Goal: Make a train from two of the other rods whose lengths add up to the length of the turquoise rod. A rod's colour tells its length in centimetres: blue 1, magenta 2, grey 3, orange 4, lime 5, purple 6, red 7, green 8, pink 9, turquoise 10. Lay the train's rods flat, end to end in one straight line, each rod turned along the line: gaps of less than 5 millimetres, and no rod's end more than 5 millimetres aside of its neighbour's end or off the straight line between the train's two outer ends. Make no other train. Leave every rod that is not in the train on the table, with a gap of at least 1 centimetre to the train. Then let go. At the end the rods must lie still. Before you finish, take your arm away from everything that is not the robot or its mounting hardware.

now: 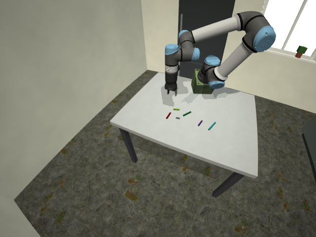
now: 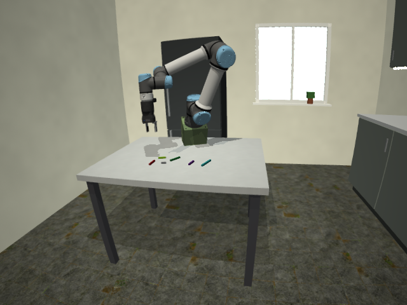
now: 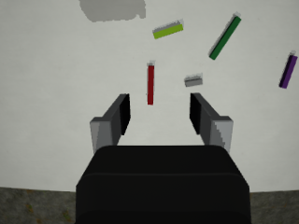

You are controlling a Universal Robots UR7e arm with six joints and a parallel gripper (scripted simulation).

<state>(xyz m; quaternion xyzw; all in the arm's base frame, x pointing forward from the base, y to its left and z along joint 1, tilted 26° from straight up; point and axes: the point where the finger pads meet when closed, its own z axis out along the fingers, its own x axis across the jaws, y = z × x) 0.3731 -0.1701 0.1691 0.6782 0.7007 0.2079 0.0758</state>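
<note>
Six rods lie scattered, apparently all apart, on the table beneath the wide-open, empty pincer.

rods lie apart on table | claw above, behind them
</note>
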